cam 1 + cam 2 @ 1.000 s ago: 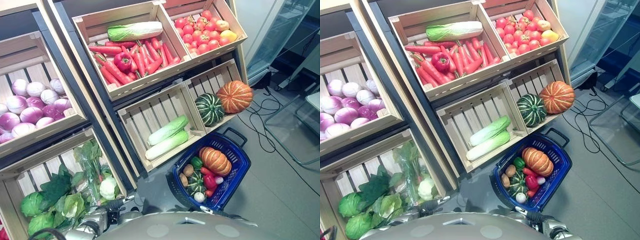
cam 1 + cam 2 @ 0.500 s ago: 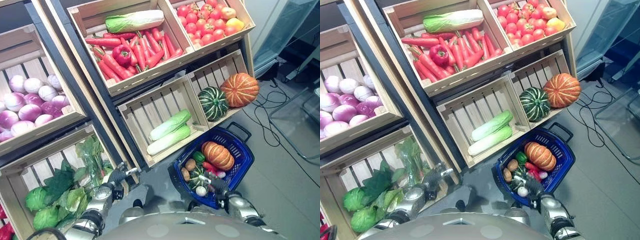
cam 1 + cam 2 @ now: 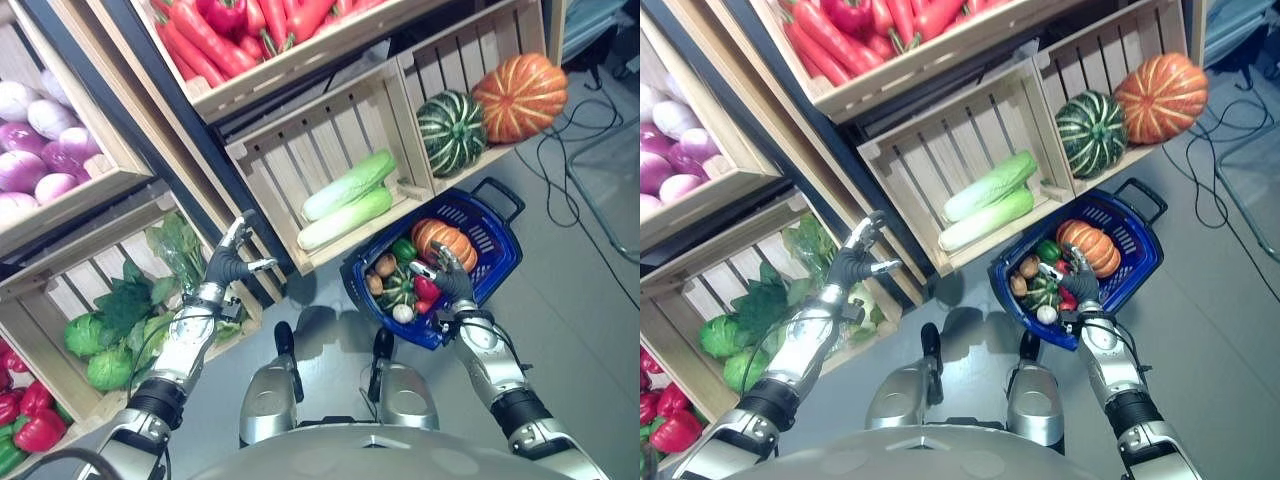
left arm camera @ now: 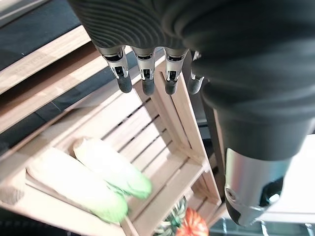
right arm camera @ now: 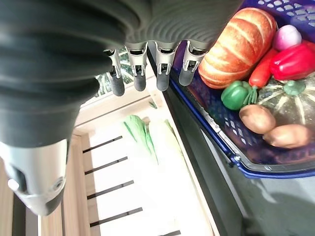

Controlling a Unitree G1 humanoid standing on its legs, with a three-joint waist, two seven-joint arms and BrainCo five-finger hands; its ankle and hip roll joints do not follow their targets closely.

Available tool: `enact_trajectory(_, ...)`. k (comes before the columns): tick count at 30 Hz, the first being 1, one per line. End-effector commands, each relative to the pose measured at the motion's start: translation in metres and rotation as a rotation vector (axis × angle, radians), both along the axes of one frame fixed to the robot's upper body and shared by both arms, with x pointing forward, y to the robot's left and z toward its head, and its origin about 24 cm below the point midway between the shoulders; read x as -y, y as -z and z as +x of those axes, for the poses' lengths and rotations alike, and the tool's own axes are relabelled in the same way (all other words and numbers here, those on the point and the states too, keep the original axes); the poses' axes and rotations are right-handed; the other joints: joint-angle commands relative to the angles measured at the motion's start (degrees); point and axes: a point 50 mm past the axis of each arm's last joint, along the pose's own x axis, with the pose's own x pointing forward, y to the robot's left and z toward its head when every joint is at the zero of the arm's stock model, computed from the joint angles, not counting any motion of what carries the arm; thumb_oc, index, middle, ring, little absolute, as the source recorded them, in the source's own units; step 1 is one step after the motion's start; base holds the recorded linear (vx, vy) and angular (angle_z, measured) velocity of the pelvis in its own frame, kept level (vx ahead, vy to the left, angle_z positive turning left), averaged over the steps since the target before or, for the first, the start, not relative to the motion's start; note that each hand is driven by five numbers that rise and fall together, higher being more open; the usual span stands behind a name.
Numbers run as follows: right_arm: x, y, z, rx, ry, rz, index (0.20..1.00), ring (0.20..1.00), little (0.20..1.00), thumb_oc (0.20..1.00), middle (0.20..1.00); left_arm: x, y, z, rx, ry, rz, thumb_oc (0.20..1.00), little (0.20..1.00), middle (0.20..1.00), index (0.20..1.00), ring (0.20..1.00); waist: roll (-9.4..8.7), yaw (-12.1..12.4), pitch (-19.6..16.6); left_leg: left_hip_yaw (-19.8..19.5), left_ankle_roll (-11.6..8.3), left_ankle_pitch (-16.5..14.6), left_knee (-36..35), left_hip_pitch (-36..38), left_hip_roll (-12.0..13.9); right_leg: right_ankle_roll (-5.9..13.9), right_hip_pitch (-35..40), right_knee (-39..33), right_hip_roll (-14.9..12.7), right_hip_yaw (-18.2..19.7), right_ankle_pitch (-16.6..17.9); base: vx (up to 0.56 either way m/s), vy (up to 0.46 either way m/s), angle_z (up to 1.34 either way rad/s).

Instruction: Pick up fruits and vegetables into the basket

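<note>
— Can we read any lettering, label, number or sign here?

— No, we find none that can be read. The wooden crates [image 3: 330, 150] carry no legible marking on their slats or rims, as far as we can tell.

— And the blue basket [image 3: 497, 240]?

— We see no readable tag or print on its rim or handle either.

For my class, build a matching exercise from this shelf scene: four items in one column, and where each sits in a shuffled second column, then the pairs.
1. small orange pumpkin
2. striped green squash
3. two napa cabbages
4. left hand

A. middle wooden crate
B. blue basket on the floor
C. raised in front of the leafy-greens crate, open
D. right crate, beside the big orange pumpkin

Pairs: 1-B, 2-D, 3-A, 4-C
</note>
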Motion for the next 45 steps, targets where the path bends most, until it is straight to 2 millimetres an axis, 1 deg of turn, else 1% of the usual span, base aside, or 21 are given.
enact_trajectory(1, 0.001, -0.034, 0.007, 0.187, 0.009, -0.031, 1.0, 1.0, 1.0, 1.0, 1.0, 0.014, -0.043, 0.015, 0.242, -0.017, 0.066, 1.0, 1.0, 1.0, 1.0, 1.0, -0.42, -1.86, 0.87, 0.22, 0.54, -7.48, 9.59, -2.53, 0.66, -1.15, -5.18, 10.33, 0.0, 1.04, -4.47, -0.07, -0.018, 0.01)
enact_trajectory(5, -0.002, -0.053, 0.017, 0.242, -0.001, -0.066, 1.0, 1.0, 1.0, 1.0, 1.0, 0.025, -0.079, 0.041, 0.38, -0.094, 0.135, 1.0, 1.0, 1.0, 1.0, 1.0, -0.19, -3.94, 3.52, 1.0, 0.14, -6.47, 10.93, -6.64, 0.97, -1.31, -11.0, 14.46, 0.38, 2.5, -5.34, -0.07, -0.017, -0.11)
enact_trajectory(7, -0.003, -0.057, 0.02, 0.253, -0.005, -0.072, 1.0, 1.0, 1.0, 1.0, 1.0, 0.026, -0.086, 0.046, 0.402, -0.113, 0.153, 1.0, 1.0, 1.0, 1.0, 1.0, -0.16, -4.43, 4.14, 1.27, 0.08, -6.26, 11.21, -7.61, 1.03, -1.36, -12.5, 15.46, 0.53, 2.94, -5.5, -0.05, 0.007, -0.16)
enact_trajectory(10, -0.004, -0.074, 0.028, 0.296, -0.022, -0.11, 1.0, 1.0, 1.0, 1.0, 1.0, 0.024, -0.111, 0.062, 0.473, -0.183, 0.186, 1.0, 1.0, 1.0, 1.0, 1.0, 0.43, -6.12, 5.87, 2.61, -0.28, -5.72, 12.53, -10.77, 1.13, -1.7, -17.06, 18.42, 0.94, 4.21, -6.22, -0.05, 0.034, -0.19)
enact_trajectory(13, -0.006, -0.088, 0.035, 0.328, -0.05, -0.17, 1.0, 1.0, 1.0, 1.0, 1.0, 0.02, -0.135, 0.076, 0.531, -0.282, 0.199, 1.0, 1.0, 1.0, 1.0, 1.0, 1.1, -7.9, 6.2, 4.21, -0.66, -5.43, 13.59, -14.39, 1.53, -2.27, -21.87, 20.63, 1.83, 5.53, -7.09, -0.02, 0.053, -0.27)
enact_trajectory(17, -0.007, -0.097, 0.037, 0.339, -0.076, -0.213, 1.0, 1.0, 1.0, 1.0, 1.0, 0.009, -0.155, 0.087, 0.562, -0.382, 0.19, 1.0, 1.0, 1.0, 1.0, 1.0, 1.13, -9.35, 6.2, 5.37, -0.99, -5.45, 15.35, -18.48, 1.92, -2.76, -26.54, 22.39, 2.63, 6.64, -7.5, 0.01, 0.025, -0.16)
enact_trajectory(23, -0.003, -0.098, 0.034, 0.316, -0.097, -0.235, 1.0, 1.0, 1.0, 1.0, 1.0, -0.006, -0.177, 0.1, 0.569, -0.523, 0.181, 1.0, 1.0, 1.0, 1.0, 1.0, 1.17, -11.65, 6.2, 7.08, -1.39, -5.63, 16.83, -23.36, 2.43, -3.29, -32.63, 24.06, 3.54, 7.89, -7.77, 0.03, 0.04, -0.17)
enact_trajectory(24, -0.003, -0.098, 0.033, 0.313, -0.099, -0.24, 1.0, 1.0, 1.0, 1.0, 1.0, -0.008, -0.179, 0.101, 0.571, -0.543, 0.176, 1.0, 1.0, 1.0, 1.0, 1.0, 1.17, -11.9, 6.2, 7.22, -1.47, -5.61, 16.9, -23.91, 2.41, -3.37, -33.28, 24.18, 3.61, 7.99, -7.79, 0.13, 0.08, -0.1)
enact_trajectory(25, -0.002, -0.096, 0.031, 0.299, -0.103, -0.245, 1.0, 1.0, 1.0, 1.0, 1.0, -0.011, -0.179, 0.103, 0.555, -0.576, 0.169, 1.0, 1.0, 1.0, 1.0, 1.0, 1.14, -12.5, 6.2, 6.76, -2.13, -7.2, 17.55, -23.74, 2.16, -2.95, -33.3, 25.14, 3.67, 8.71, -9.65, 0.14, 0.088, -0.07)
enact_trajectory(29, 0.002, -0.093, 0.026, 0.277, -0.113, -0.263, 1.0, 1.0, 1.0, 1.0, 1.0, -0.024, -0.186, 0.109, 0.509, -0.666, 0.14, 1.0, 1.0, 1.0, 1.0, 1.0, 1.21, -13.87, 6.2, 7.28, -2.36, -7.41, 18.37, -25.8, 2.09, -3.21, -35.9, 25.83, 3.89, 9.56, -9.7, 0.08, 0.074, -0.06)
enact_trajectory(32, 0.004, -0.09, 0.023, 0.253, -0.111, -0.272, 1.0, 1.0, 1.0, 1.0, 1.0, -0.042, -0.189, 0.113, 0.441, -0.767, 0.113, 1.0, 1.0, 1.0, 1.0, 1.0, 1.01, -14.8, 6.2, 7.42, -2.52, -7.79, 19.44, -27.67, 2.0, -3.37, -37.88, 26.31, 4.11, 10.3, -9.7, 0.07, 0.059, -0.1)
enact_trajectory(33, 0.005, -0.089, 0.023, 0.248, -0.11, -0.275, 1.0, 1.0, 1.0, 1.0, 1.0, -0.05, -0.188, 0.114, 0.41, -0.793, 0.096, 1.0, 1.0, 1.0, 1.0, 1.0, 0.91, -15.18, 6.2, 7.51, -2.56, -7.93, 19.98, -28.48, 2.05, -3.46, -38.72, 26.63, 4.22, 10.61, -9.74, 0.05, 0.046, -0.1)
enact_trajectory(36, 0.007, -0.086, 0.022, 0.227, -0.094, -0.261, 1.0, 1.0, 1.0, 1.0, 1.0, -0.064, -0.188, 0.116, 0.333, -0.851, 0.065, 1.0, 1.0, 1.0, 1.0, 1.0, 0.61, -15.86, 6.2, 7.59, -2.49, -8.47, 21.53, -30.33, 2.17, -3.55, -40.33, 27.11, 4.44, 11.25, -9.68, 0.05, 0.034, -0.01)
enact_trajectory(39, 0.008, -0.083, 0.023, 0.209, -0.082, -0.251, 1.0, 1.0, 1.0, 1.0, 1.0, -0.076, -0.187, 0.117, 0.282, -0.903, 0.069, 1.0, 1.0, 1.0, 1.0, 1.0, 0.32, -16.21, 6.2, 7.78, -2.39, -8.96, 22.85, -31.84, 2.52, -3.55, -41.75, 27.44, 4.45, 11.53, -9.52, 0.01, 0.006, 0.0)
enact_trajectory(42, 0.008, -0.08, 0.023, 0.191, -0.072, -0.249, 1.0, 1.0, 1.0, 1.0, 1.0, -0.089, -0.186, 0.116, 0.215, -0.944, 0.033, 1.0, 1.0, 1.0, 1.0, 1.0, 0.17, -16.4, 6.2, 7.79, -2.27, -9.32, 24.12, -33.59, 2.85, -3.53, -43.19, 27.69, 4.51, 11.9, -9.33, 0.02, 0.026, -0.03)
enact_trajectory(45, 0.011, -0.081, 0.025, 0.182, -0.061, -0.262, 1.0, 1.0, 1.0, 1.0, 1.0, -0.099, -0.176, 0.115, 0.13, -0.979, -0.025, 1.0, 1.0, 1.0, 1.0, 1.0, 0.24, -16.83, 6.2, 7.85, -2.32, -9.75, 25.44, -34.9, 3.07, -3.53, -44.64, 28.43, 4.41, 12.46, -9.37, 0.05, 0.087, -0.07)
